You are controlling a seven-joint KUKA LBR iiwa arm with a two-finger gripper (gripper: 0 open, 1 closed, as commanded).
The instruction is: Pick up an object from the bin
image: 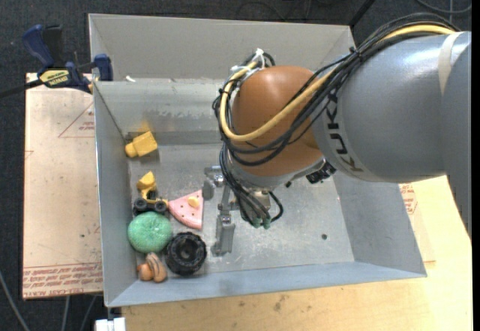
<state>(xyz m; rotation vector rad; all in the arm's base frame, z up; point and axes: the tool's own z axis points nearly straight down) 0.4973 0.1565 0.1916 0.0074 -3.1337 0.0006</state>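
My gripper (223, 239) hangs low over the bin floor, under the arm's orange dome, near the front middle of the bin. Just to its left lies a pink wedge with yellow spots (187, 210), and a black ribbed ring (185, 254) sits at its lower left. Neither appears to touch it. A green ball (149, 233) rests further left, beside the ring.
Along the bin's left wall lie a yellow block (141, 144), a small yellow and black toy vehicle (149, 197) and a little brown piece (152, 269). The arm and its cables cover the bin's middle. Bare grey floor shows to the gripper's right.
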